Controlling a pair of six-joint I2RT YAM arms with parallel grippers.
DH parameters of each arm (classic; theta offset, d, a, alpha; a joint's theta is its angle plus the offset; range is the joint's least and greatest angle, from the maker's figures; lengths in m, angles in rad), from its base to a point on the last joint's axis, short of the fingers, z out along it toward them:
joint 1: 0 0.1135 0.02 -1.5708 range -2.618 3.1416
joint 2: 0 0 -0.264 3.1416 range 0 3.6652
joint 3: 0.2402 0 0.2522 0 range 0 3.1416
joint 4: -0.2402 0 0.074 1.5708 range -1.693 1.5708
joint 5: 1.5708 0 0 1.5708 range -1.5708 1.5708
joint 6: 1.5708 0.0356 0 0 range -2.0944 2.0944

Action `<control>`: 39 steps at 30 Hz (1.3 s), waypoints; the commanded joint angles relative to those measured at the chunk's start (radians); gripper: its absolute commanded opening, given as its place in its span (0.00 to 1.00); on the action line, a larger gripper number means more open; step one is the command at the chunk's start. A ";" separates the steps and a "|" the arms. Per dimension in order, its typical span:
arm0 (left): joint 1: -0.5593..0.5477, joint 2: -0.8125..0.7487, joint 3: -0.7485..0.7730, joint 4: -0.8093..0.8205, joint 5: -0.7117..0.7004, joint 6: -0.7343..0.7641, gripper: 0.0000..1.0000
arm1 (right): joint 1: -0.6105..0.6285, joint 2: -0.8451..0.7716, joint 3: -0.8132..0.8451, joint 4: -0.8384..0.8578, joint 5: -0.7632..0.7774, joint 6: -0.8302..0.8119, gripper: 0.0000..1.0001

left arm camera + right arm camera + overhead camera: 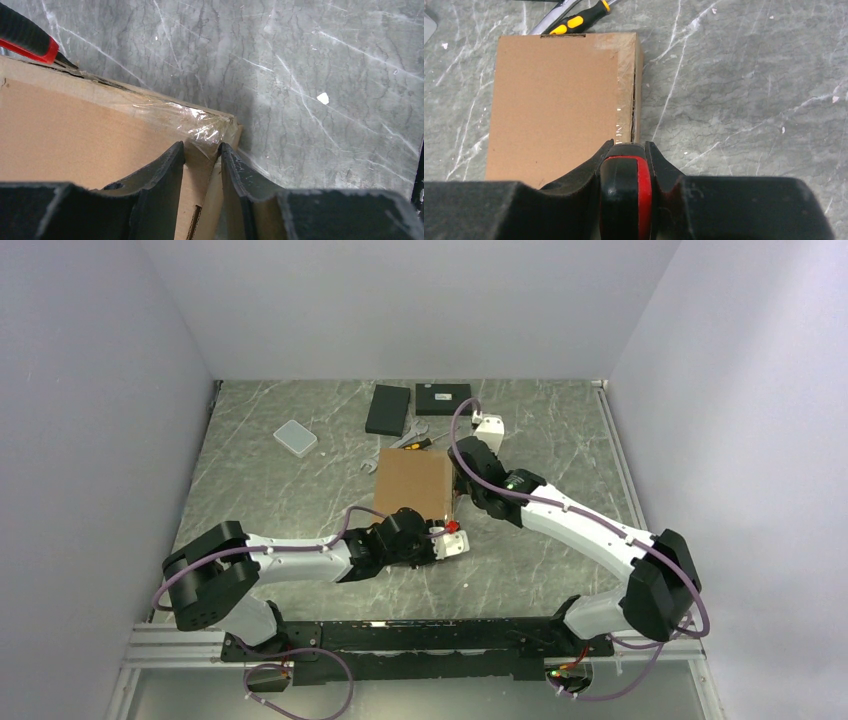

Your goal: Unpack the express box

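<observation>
Express box lies flat in the middle of the worktop, lid down, with the arms working at its near right corner. The left gripper has its fingers closed on that corner, one on each side of the cardboard edge where the clear tape wrinkles; this looks like a steadying hold. Just beside it, the right gripper has its fingers clamped around a red-and-black cutter, whose tip sits at the taped seam along the box's right edge. In the right wrist view a ragged slit shows in the tape along that seam, so the cut seems well under way. Opening has not begun: the lid is flat and nothing is out. I judge the task to be in its early part, with the tape to finish, the lid to lift and the contents to remove. Beyond the far end lie a yellow-handled screwdriver, two flat black boxes and a small white case.
</observation>
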State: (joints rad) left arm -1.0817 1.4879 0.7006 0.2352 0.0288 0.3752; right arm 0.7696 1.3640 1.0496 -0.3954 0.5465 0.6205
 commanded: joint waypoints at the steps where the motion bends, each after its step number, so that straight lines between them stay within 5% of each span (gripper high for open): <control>1: 0.002 0.015 0.019 0.030 -0.027 -0.020 0.37 | 0.005 0.006 0.054 0.029 0.026 -0.010 0.00; 23: 0.003 0.076 0.038 0.062 -0.167 -0.065 0.30 | 0.137 -0.093 -0.028 -0.099 0.050 0.125 0.00; 29: 0.000 0.007 0.024 0.042 -0.144 -0.109 0.46 | 0.126 -0.066 -0.013 -0.085 0.081 0.081 0.00; 35: 0.000 -0.210 0.015 -0.106 -0.050 -0.346 0.66 | 0.120 -0.055 -0.007 -0.091 0.079 0.056 0.00; 39: 0.007 -0.335 0.023 -0.267 -0.191 -0.665 0.69 | 0.111 -0.068 -0.018 -0.092 0.084 0.040 0.00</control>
State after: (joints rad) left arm -1.0824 1.2675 0.7105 0.1165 -0.0677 0.0608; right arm 0.8902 1.3087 1.0237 -0.4965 0.6167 0.6888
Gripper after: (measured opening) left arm 0.681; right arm 0.273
